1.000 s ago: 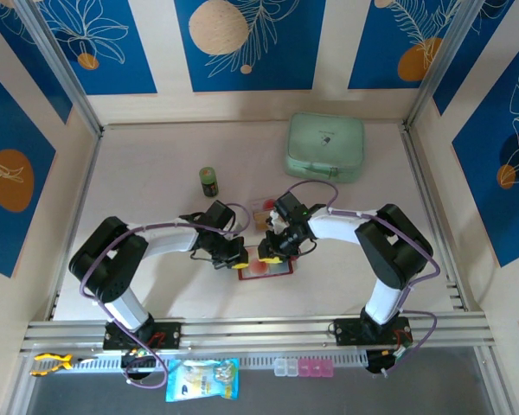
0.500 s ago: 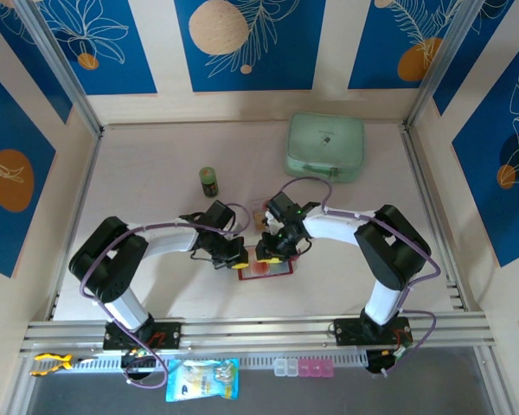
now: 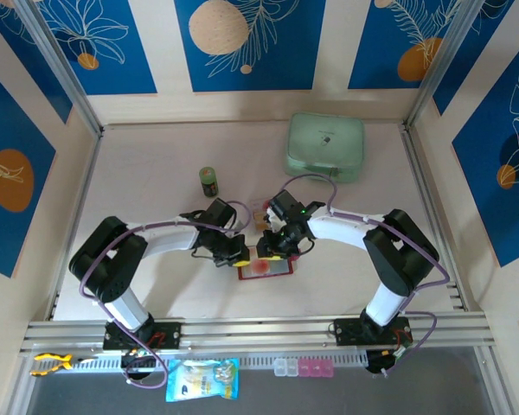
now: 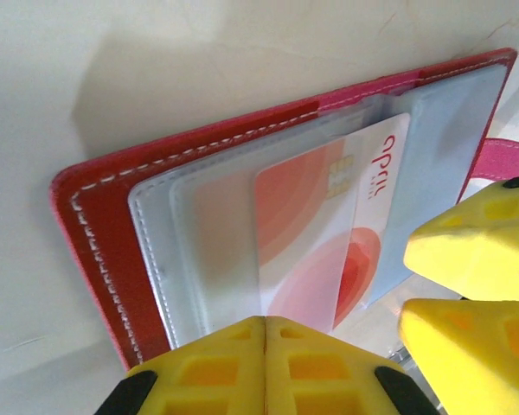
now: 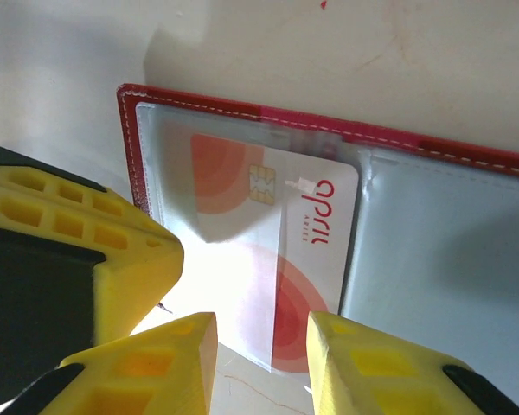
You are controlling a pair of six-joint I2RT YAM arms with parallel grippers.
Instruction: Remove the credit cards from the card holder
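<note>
Top external view to start: looking down on a pale, smooth table [image 3: 156,173], with the card holder [image 3: 265,267] lying open and flat near the middle. A slim red rectangle from up here. Further back, a mint-green zip case [image 3: 325,147], soft-looking with rounded corners, and a small green bottle [image 3: 208,181] standing upright, both well apart from the holder.

Over to the left wrist view for the close-up: red cover, rounded at the corner, trimmed with a neat line of white stitching. Inside, glossy greyish clear sleeves stacked one on another. A pink-red tab [image 4: 512,157] poking out at the far side. Lying among the sleeves, one of the credit cards [image 4: 329,225]: thin, flat, pale pink-white, printed with red arcs, a small chip and red lettering.

Now the left gripper [image 4: 265,328]: chunky yellow fingertips with moulded square pockets, pressed tight together, no gap at all, sitting right at the near edge of the sleeves. Impossible to say whether a sleeve edge is nipped between them.

Switching to the right wrist view for the right gripper [image 5: 261,333]: same blocky yellow fingers, parted only a little, poised over the near end of the card with its lower edge showing in the gap. Nothing clamped. Contact with the card? Cannot tell from here.
</note>
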